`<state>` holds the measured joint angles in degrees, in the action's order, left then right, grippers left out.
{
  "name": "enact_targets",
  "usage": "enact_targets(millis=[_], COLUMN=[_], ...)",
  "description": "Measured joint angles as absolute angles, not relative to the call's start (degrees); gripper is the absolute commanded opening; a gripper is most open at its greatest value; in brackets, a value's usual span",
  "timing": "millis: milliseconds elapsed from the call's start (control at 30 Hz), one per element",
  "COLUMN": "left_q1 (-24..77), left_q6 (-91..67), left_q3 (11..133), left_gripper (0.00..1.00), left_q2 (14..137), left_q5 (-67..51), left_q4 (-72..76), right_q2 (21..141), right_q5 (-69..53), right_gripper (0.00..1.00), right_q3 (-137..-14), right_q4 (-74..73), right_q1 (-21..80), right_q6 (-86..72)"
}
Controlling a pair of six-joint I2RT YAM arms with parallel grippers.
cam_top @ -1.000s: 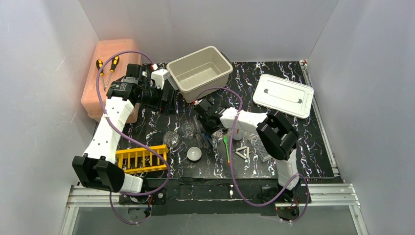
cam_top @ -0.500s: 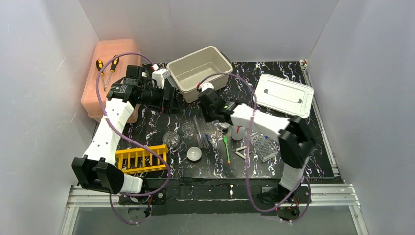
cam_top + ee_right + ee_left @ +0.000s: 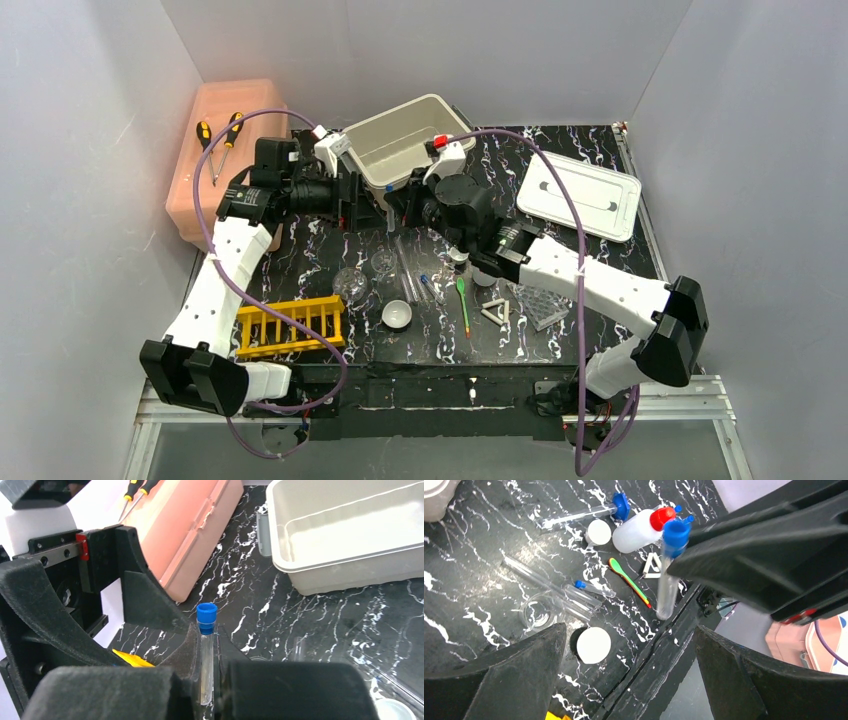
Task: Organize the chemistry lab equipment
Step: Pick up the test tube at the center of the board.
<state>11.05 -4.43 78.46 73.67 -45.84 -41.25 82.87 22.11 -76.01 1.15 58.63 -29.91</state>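
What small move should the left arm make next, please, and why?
Probably ease the left gripper forward until the blue-capped tube sits between its fingers. The right gripper clamps that tube above the table, just beyond the left's wide-open fingers, so this looks like a handover with the tube not yet within grasp.

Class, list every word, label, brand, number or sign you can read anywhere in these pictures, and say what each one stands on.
No readable text anywhere.
Squeeze bottle: plain white, no label showing.
Blue-capped tube in the right pincer: no markings visible.
White lid: moulded grooves only.
Red tab on the right wrist: too small to read.
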Motion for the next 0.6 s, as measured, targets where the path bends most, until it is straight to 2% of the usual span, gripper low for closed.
enact_targets(millis=[367,600], left_q1=[13.0,13.5], left_q6=[-6.5,-7.2], left_q3=[77.7,76.5], left_gripper=[0.6,0.14], left_q2=[73.7,73.7], left_q5=[-47.9,-48.3], left_q4=[-36.2,-35.1], right_q2=[84.3,84.7], right_q5=[22.6,22.9], right_gripper=[0.01,0.01], right_q3=[-76.0,-76.0], right_q4=[6.1,7.7], right_q1=[60.6,60.6], right_q6=[-32.4,-33.9])
